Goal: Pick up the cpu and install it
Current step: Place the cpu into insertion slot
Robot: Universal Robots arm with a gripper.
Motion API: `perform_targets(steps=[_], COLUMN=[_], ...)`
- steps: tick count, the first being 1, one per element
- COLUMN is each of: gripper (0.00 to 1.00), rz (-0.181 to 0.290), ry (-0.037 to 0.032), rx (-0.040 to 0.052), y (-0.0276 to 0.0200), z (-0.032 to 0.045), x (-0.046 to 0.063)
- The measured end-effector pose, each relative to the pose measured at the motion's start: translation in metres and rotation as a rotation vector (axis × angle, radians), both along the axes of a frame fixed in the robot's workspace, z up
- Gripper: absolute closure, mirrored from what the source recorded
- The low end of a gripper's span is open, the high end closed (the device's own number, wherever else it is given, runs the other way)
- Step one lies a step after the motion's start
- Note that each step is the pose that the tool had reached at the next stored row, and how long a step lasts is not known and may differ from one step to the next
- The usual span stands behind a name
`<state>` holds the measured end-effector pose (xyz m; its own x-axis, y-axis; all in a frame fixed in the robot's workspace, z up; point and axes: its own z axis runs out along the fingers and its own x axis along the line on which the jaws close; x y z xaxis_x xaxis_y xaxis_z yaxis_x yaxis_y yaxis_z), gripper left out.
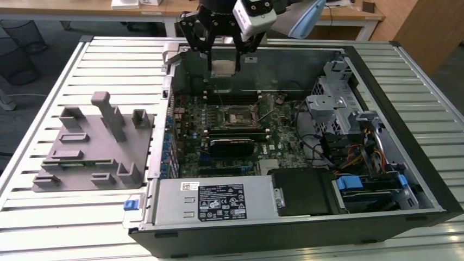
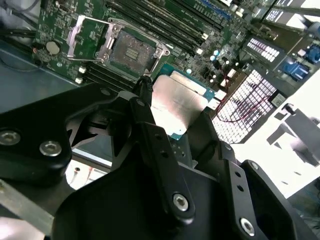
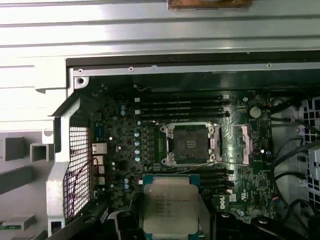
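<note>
I am gripping the small, flat, square cpu (image 3: pixel 170 205) with the silvery metal top between the part-open fingers of my black end effector (image 1: pixel 223 64), hovering over the open black computer case (image 1: pixel 305 231). Picking is done; installing is left. The square black metal-framed socket (image 3: pixel 190 143) is lying open and empty, with long memory slots (image 3: pixel 182 106) and loose cables (image 1: pixel 348 147) crowding nearby.

Slatted metal table, wooden furniture behind it, dark floor.

The table (image 1: pixel 108 60) is made of pale ribbed metal slats that run across the exterior view, evenly lit with soft glints along the ridges. Beyond its far edge stands a light wooden desk (image 1: pixel 65 8), and at the exterior view's right a warmer-toned wooden panel (image 1: pixel 427 27). The floor (image 1: pixel 32 109) is dark grey; at the exterior view's left a black wire-mesh bin (image 1: pixel 18 38) stands on it near a white cable (image 1: pixel 22 96).
</note>
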<state>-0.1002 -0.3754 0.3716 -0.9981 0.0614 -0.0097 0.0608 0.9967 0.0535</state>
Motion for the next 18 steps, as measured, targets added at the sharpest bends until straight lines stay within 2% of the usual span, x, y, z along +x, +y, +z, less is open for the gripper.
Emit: perform_targets(steps=[18], gripper=[0.47], rz=[-0.278], ry=[0.0001], rx=[-0.0003], y=[0.0007], z=[-0.0021], x=[-0.0001])
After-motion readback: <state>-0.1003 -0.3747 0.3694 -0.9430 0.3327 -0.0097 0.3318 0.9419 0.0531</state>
